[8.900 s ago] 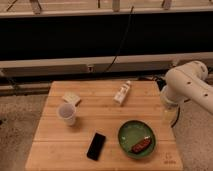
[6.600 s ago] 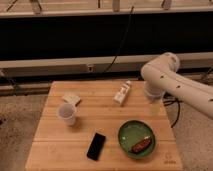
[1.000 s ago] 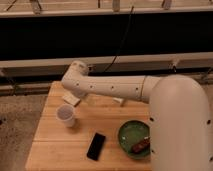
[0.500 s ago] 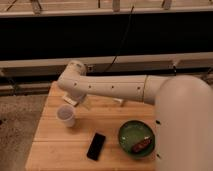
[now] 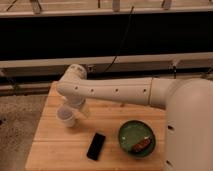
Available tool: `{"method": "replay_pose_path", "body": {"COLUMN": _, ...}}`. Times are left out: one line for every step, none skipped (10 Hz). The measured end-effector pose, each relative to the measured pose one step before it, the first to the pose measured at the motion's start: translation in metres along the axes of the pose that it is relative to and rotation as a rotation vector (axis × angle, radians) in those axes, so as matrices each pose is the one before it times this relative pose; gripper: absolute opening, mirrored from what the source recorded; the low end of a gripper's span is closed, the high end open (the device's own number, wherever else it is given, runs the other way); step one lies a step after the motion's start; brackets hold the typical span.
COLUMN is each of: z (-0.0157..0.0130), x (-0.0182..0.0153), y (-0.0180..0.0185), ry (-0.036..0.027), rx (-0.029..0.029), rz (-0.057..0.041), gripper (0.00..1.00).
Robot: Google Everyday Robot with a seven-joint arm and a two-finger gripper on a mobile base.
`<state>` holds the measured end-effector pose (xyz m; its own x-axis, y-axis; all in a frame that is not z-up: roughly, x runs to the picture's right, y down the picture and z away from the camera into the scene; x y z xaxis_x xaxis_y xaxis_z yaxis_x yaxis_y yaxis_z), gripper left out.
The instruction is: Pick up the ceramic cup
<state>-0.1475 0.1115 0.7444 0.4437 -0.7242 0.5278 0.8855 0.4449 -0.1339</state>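
The ceramic cup is a small white handleless cup standing upright on the left part of the wooden table. My white arm reaches across the table from the right. Its wrist hangs over the cup. My gripper is right above and just behind the cup, at its rim, mostly hidden by the wrist. The cup still rests on the table.
A black phone lies flat near the table's front, to the right of the cup. A green plate holding a brown bar sits at the front right. Dark railings and a cable run behind the table. The arm hides the table's rear part.
Over several seconds the arm swung from the table's right side to the left. In the last second the wrist sank lower and closer over the cup. The cup has not moved.
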Motion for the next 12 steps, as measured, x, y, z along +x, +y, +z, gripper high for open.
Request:
{"method": "replay_pose_path", "body": {"z": 0.00972, "x": -0.00310, "y": 0.00006, "ry": -0.02007, "rx": -0.00408, "rz": -0.00469, "gripper": 0.80}}
{"method": "replay_pose_path", "body": {"z": 0.00573, "x": -0.00095, "y": -0.00026, "ry": -0.00940, "rx": -0.00325, "rz": -0.00197, "gripper": 0.80}}
{"method": "replay_pose_path", "body": {"z": 0.00770, "x": -0.00124, "y": -0.00041, "ry": -0.01049, "rx": -0.00543, "rz": -0.00239, "gripper": 0.80}}
{"method": "replay_pose_path", "body": {"z": 0.00799, "x": -0.00026, "y": 0.00056, "ry": -0.01083, "rx": -0.00575, "rz": 0.00098, "gripper": 0.80}}
{"method": "replay_pose_path", "body": {"z": 0.00318, "x": 0.00036, "y": 0.00105, "ry": -0.00404, "rx": -0.00292, "rz": 0.00205, "gripper": 0.80}}
{"method": "replay_pose_path", "body": {"z": 0.00433, "x": 0.00022, "y": 0.00191, "ry": -0.00566, "rx": -0.00339, "rz": 0.00318, "gripper": 0.80}}
{"method": "replay_pose_path", "body": {"z": 0.00227, "x": -0.00093, "y": 0.00099, "ry": -0.00283, "rx": -0.00240, "rz": -0.00029, "gripper": 0.80}}
{"method": "replay_pose_path", "body": {"z": 0.00294, "x": -0.00346, "y": -0.00028, "ry": -0.00439, "rx": -0.00337, "rz": -0.00517, "gripper": 0.78}}
{"method": "replay_pose_path", "body": {"z": 0.00264, "x": -0.00270, "y": -0.00049, "ry": -0.00392, "rx": -0.00288, "rz": -0.00499, "gripper": 0.69}}
{"method": "replay_pose_path", "body": {"z": 0.00151, "x": -0.00148, "y": -0.00097, "ry": -0.00100, "rx": -0.00129, "rz": -0.00626, "gripper": 0.61}}
{"method": "replay_pose_path", "body": {"z": 0.00255, "x": -0.00254, "y": -0.00164, "ry": -0.00320, "rx": -0.00229, "rz": -0.01077, "gripper": 0.49}}
{"method": "replay_pose_path", "body": {"z": 0.00233, "x": -0.00157, "y": -0.00153, "ry": -0.00076, "rx": -0.00183, "rz": -0.00869, "gripper": 0.39}}
